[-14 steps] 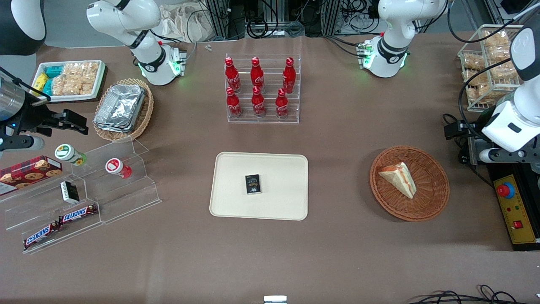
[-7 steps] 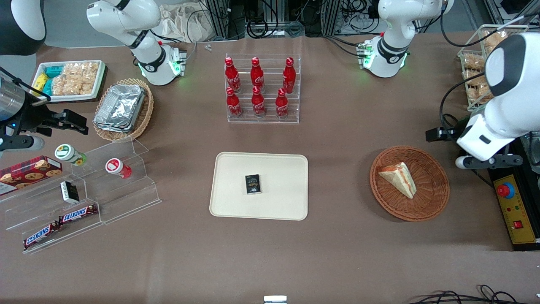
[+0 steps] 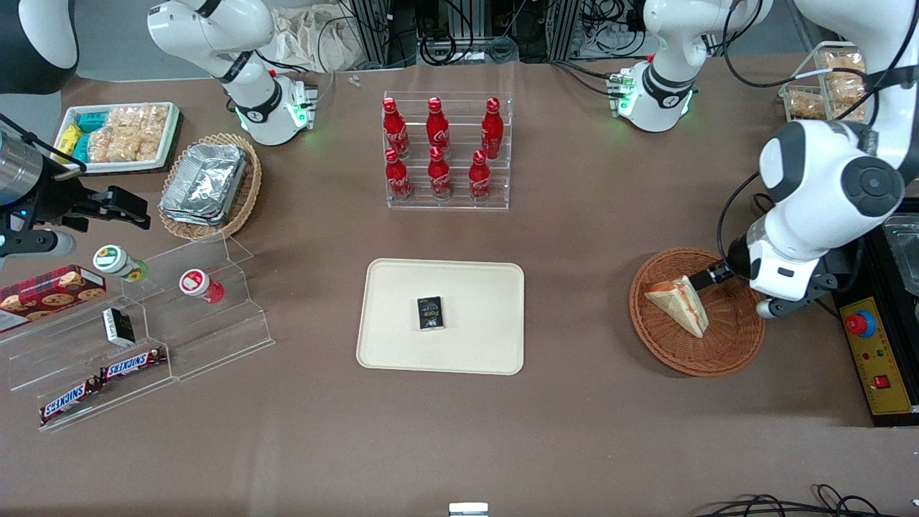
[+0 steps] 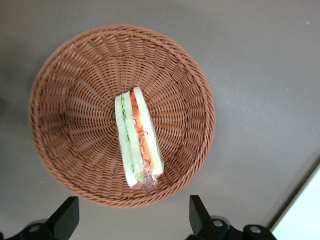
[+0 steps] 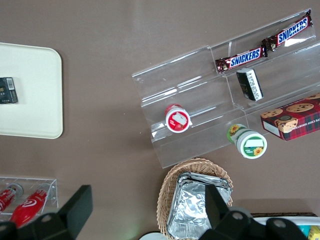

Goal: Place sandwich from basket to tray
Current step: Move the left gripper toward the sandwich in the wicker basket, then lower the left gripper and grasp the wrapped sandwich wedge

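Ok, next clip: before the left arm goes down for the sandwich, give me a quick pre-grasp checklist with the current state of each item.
1. Triangular white-bread sandwich lies in the round orange-brown wicker basket, nothing on top of it: ok.
2. Gripper open, with nothing between its fingers: ok.
3. Gripper above the basket: ok. Centred on the sandwich: roughly ok, it sits over the basket's inside.
4. Height above the sandwich: still well clear of it.
5. Flat cream-beige tray has bare room for the sandwich: ok, though a small black box lies near its middle.
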Robot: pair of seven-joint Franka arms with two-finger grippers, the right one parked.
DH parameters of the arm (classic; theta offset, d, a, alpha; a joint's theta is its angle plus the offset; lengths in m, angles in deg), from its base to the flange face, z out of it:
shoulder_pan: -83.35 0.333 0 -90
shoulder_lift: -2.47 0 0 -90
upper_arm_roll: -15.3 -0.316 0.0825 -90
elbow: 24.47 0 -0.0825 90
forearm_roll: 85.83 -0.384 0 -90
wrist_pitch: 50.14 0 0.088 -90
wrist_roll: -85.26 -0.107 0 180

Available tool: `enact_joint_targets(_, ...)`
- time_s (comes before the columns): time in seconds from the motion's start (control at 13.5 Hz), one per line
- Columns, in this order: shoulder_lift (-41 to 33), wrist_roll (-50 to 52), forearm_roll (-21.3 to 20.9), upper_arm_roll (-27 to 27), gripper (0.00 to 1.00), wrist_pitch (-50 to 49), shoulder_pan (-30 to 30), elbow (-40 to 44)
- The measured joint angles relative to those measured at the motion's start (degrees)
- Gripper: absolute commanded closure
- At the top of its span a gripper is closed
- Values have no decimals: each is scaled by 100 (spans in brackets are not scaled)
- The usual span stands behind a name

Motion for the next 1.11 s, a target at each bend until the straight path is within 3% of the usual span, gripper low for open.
enact_joint_targets(0.3, 405, 913, 9, -4, 2, 805, 0, -271)
enact_joint_targets(0.81, 980, 1187, 12, -18, 10, 1297, 0, -382)
enact_joint_targets(0.89, 1009, 1213, 12, -18, 18, 1308, 0, -390)
enact_joint_targets(1.11, 1042, 1247, 12, -18, 82, 1313, 0, -416)
